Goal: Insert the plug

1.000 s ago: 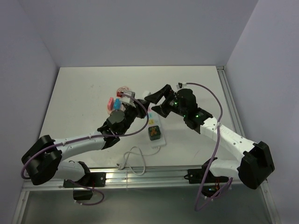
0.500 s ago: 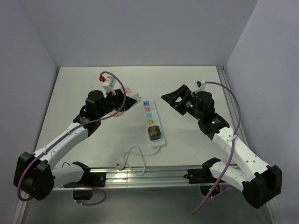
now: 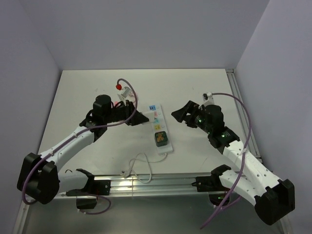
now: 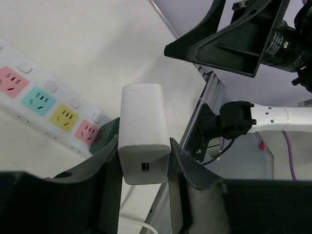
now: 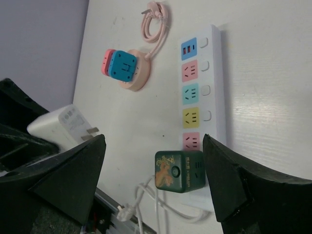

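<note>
Now, left gripper [image 4: 144, 148]: pinching white plug [image 4: 141, 112].
Right gripper [image 5: 153, 141]: jaws spread wide.
Power strip [image 5: 217, 73]: green cube adapter [image 5: 179, 171] plugged in.

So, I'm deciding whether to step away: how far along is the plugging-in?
Done: the left claw is shut on the white plug, lifted off the table. In hand: it hovers beside the power strip, prongs in no socket. Left: line it up with a free coloured socket and push it in. The right claw hangs open and empty nearby.
</note>
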Tool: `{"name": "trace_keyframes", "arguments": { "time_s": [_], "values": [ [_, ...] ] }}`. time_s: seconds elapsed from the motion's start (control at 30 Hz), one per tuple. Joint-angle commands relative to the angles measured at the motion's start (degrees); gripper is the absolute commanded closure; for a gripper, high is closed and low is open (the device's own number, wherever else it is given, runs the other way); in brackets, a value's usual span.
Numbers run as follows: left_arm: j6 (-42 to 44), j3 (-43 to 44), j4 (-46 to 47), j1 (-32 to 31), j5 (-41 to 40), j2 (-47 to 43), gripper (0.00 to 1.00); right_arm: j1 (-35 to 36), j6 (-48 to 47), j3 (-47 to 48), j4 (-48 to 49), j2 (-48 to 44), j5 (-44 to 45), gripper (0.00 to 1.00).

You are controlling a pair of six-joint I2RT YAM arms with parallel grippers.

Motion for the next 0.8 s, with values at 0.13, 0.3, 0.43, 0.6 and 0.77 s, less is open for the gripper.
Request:
{"name": "trace_keyframes", "arguments": {
  "time_s": [0.13,0.3,0.43,0.6,0.77],
  "values": [
    [14.9,13.7,-14.4,0.3,-8.0,1.3,1.0,-0.3,-8.6,-3.7,-0.1,0.0,1.1,0.13],
    [25.9,26.7,-28.4,0.2,-14.1,8.3,0.99,-0.2,-9.7,-5.0,0.4,1.1,1.1,0.13],
    [33.2,36.3,-36.7,0.2,-18.3,14.2,1.0,-0.3,-11.0,-4.9,0.6,2.7,-0.3,0.14],
    [45.0,44.4,-42.9,-2.3,-22.3,20.1,1.0,-0.2,-13.1,-3.6,-0.2,7.5,2.1,0.15],
    [48.7,49.7,-48.1,-2.9,-23.0,26.0,1.0,-0.2,-12.8,1.2,-0.6,16.8,4.7,0.34]
  ]
}}
